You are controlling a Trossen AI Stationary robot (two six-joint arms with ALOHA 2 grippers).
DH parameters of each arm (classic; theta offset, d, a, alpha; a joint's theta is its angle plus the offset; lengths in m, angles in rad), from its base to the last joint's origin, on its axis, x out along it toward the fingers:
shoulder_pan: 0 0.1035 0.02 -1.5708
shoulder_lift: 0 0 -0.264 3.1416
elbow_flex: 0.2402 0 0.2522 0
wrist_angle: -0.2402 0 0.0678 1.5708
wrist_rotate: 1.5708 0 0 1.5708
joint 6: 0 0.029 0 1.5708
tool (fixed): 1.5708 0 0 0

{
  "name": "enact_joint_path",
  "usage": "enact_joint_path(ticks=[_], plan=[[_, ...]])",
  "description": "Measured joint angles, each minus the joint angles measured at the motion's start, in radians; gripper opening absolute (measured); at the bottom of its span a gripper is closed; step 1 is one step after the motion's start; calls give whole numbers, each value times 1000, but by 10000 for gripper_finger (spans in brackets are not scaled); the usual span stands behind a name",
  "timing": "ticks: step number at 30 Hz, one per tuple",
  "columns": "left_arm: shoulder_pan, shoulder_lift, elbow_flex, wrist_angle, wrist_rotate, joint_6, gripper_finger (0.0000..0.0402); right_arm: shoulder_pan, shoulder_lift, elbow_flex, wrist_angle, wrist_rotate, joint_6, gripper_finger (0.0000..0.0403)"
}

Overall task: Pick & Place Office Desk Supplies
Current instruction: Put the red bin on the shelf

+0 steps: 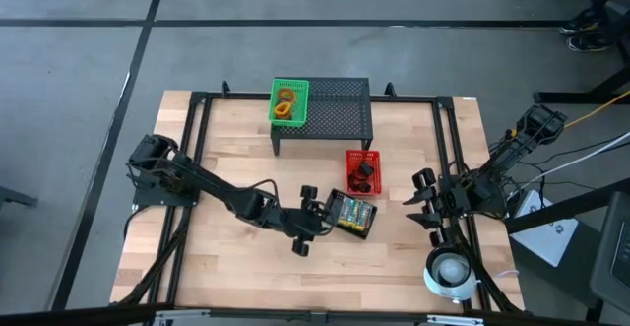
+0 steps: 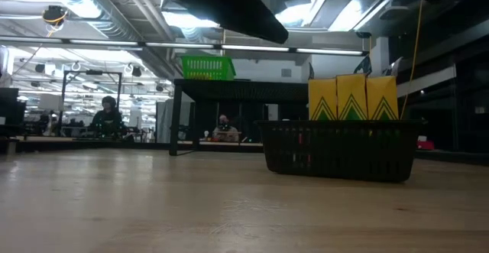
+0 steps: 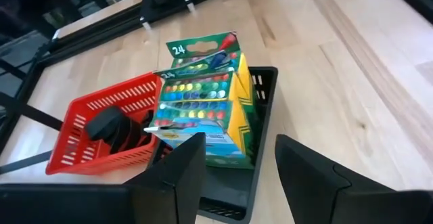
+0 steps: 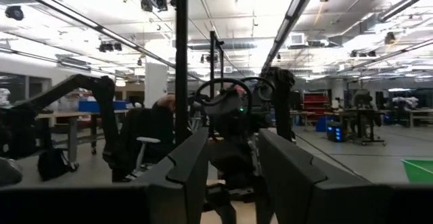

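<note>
Left gripper (image 1: 313, 224) is held low over the middle of the table (image 1: 226, 139), its fingers (image 3: 177, 176) spread with nothing between them, just short of the black basket (image 3: 260, 126) that holds the crayon packs (image 3: 203, 109). Right gripper (image 1: 429, 211) is parked at the table's right edge, raised and pointed out into the room; its fingers are seen apart and empty.

Sorting seems well advanced, as far as can be judged. The mesh stand (image 1: 330, 109) at the back carries a green basket (image 1: 289, 102) with orange and yellow loops (image 1: 285, 101) in it. A red basket (image 1: 362, 172) in front of the stand holds black clips (image 3: 115, 126). The crayon packs stand upright in the black basket, which touches the red one. No loose supplies are seen on the wood — what remains, if anything, cannot be told.

The table is pale wood planking inside a black frame, and a round white object (image 1: 451, 270) sits near its front right corner. Beyond it lies a large hall — grey floor, bright ceiling lights, and people (image 2: 107, 115) seated at distant desks.
</note>
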Motion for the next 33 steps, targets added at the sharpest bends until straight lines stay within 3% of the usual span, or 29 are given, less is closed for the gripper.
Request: enact_joint_path(ticks=[9, 11, 14, 17, 20, 25, 33], plan=[[-6, 31, 1, 15, -7, -54, 175, 0, 0, 0, -40, 60, 18, 132], [-8, 43, 1, -9, -66, -113, 175, 0, 0, 0, -48, 54, 18, 132], [-2, 57, 1, -60, -237, -263, 175, 0, 0, 0, -47, 55, 18, 132], [13, 56, 0, -81, -301, -395, 175, 0, 0, 0, -47, 56, 17, 132], [25, 56, 0, -77, -295, -513, 175, 0, 0, 0, -47, 51, 15, 132], [57, 61, 1, -130, -200, -694, 175, 0, 0, 0, -47, 49, 14, 132], [89, 66, 0, -249, -221, -924, 175, 0, 0, 0, -43, 49, -63, 132]])
